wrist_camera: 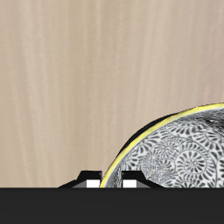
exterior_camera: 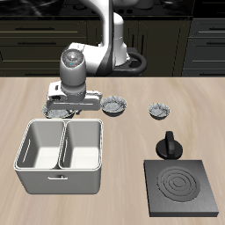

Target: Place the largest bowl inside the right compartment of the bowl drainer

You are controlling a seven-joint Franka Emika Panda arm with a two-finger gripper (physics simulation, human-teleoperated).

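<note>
We see the bowl drainer (exterior_camera: 60, 155) near the table's (exterior_camera: 132, 132) front edge, both wells bare. Just behind it sits the largest bowl (exterior_camera: 60, 112), upright, with our fingers (exterior_camera: 74, 105) straddling its yellow-edged rim (wrist_camera: 140, 144); we cannot tell whether they are closed on it.

Beneath me the table (exterior_camera: 132, 132) looks like pale matt wood grain, the largest bowl (wrist_camera: 179, 153) like glazed patterned ceramic with a yellow rim, the bowl drainer (exterior_camera: 60, 176) smooth grey plastic, the stove plate (exterior_camera: 180, 189) dark and matt.
</note>
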